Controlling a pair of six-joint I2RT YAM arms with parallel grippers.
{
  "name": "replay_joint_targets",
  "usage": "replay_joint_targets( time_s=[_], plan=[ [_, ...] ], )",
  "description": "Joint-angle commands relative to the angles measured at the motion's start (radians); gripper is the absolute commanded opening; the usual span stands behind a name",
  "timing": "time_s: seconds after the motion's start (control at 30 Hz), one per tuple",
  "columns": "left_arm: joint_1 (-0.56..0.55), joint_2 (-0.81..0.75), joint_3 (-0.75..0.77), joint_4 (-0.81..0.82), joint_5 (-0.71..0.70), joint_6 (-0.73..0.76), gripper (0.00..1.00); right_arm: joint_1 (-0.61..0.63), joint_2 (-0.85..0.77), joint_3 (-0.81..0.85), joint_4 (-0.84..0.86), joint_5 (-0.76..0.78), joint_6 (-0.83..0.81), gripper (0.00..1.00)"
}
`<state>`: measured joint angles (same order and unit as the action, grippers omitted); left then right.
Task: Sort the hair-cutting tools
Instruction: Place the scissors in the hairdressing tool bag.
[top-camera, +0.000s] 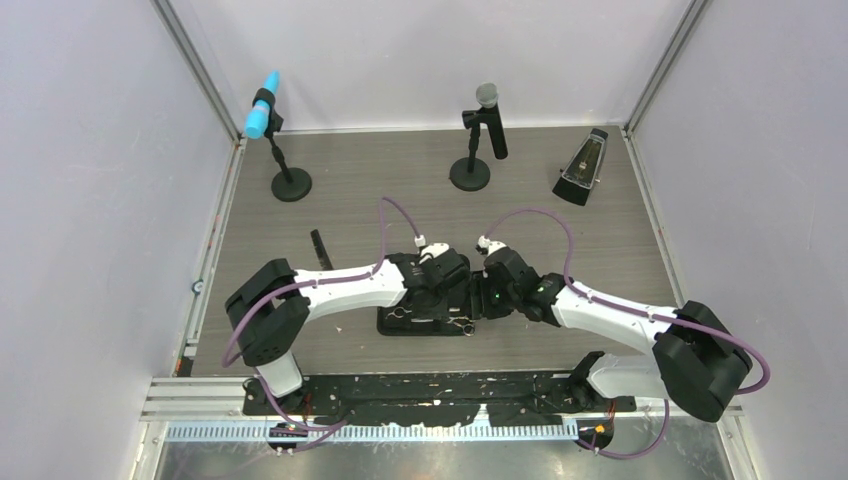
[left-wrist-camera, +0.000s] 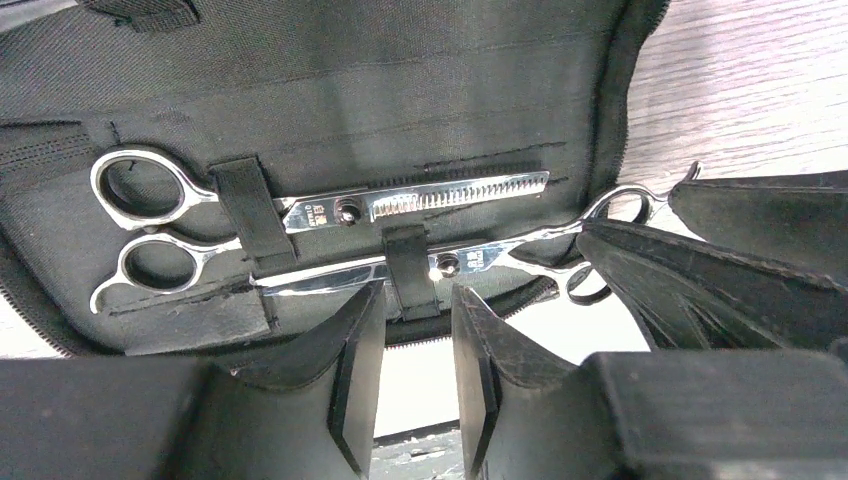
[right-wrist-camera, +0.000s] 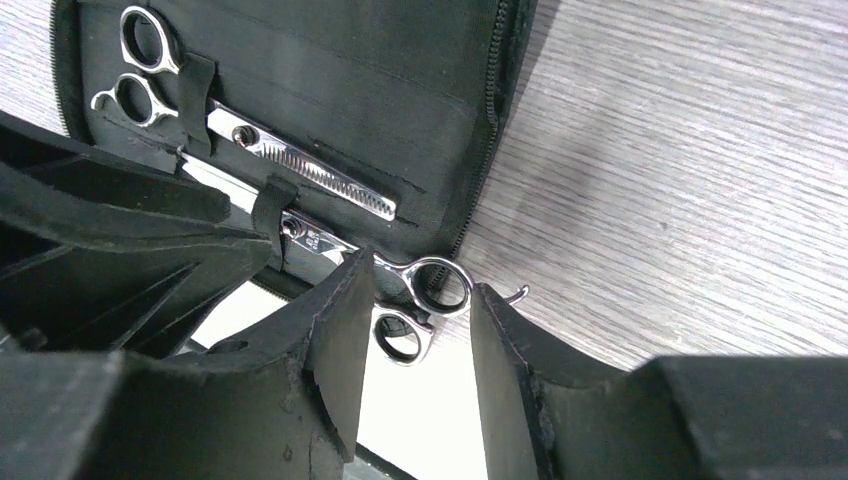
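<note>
Both scissors are sitting in the open case (left-wrist-camera: 300, 80), centre of the top view. Toothed scissors (left-wrist-camera: 420, 198) are lying under the wide strap (left-wrist-camera: 250, 215), rings at frame left. Plain scissors (left-wrist-camera: 470, 262) are running through the narrow loop (left-wrist-camera: 405, 270), rings overhanging the case edge onto the worktop (right-wrist-camera: 700, 150).

Right tool (right-wrist-camera: 420, 275) is standing open, fingers straddling those rings, not clamping. Left tool (left-wrist-camera: 418, 300) is hovering open and empty just beside the loop.

Risks, my read:
- A skewed push or pull would be jamming the blade in the loop and dragging the whole case.
- Catching one ring only would be splaying the blades.
- The tools are working close together, so a clash is possible.
</note>
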<state>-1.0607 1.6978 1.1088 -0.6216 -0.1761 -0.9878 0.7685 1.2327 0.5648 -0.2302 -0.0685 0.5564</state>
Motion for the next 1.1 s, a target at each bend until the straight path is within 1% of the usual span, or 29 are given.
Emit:
replay_joint_targets(
  time_s=[0.0,0.23,0.47,0.57,0.77,1.0,1.07],
  plan=[
    [-0.013,0.024,0.05,-0.043,-0.04,-0.015,0.33,-0.003,-0.019,0.0,0.042,0.01,0.014,0.47],
    [-0.031,0.061,0.043,-0.041,-0.01,-0.054,0.33,-0.003,-0.054,-0.013,0.04,-0.003,0.032,0.47],
    [-0.042,0.092,0.018,-0.027,0.005,-0.095,0.32,-0.003,-0.128,-0.059,0.04,-0.005,0.062,0.47],
    [-0.042,0.093,0.022,-0.046,-0.001,-0.096,0.32,-0.003,-0.159,-0.076,0.04,-0.006,0.077,0.47],
    [-0.036,0.058,0.026,-0.125,-0.073,-0.042,0.3,-0.003,-0.194,-0.09,0.043,-0.005,0.078,0.48],
    [0.022,0.002,-0.021,-0.141,-0.097,0.045,0.28,-0.004,-0.13,-0.063,0.081,0.004,0.067,0.48],
    [0.033,-0.012,-0.031,-0.146,-0.101,0.069,0.28,-0.003,-0.094,-0.031,0.088,0.006,0.063,0.48]
  ],
)
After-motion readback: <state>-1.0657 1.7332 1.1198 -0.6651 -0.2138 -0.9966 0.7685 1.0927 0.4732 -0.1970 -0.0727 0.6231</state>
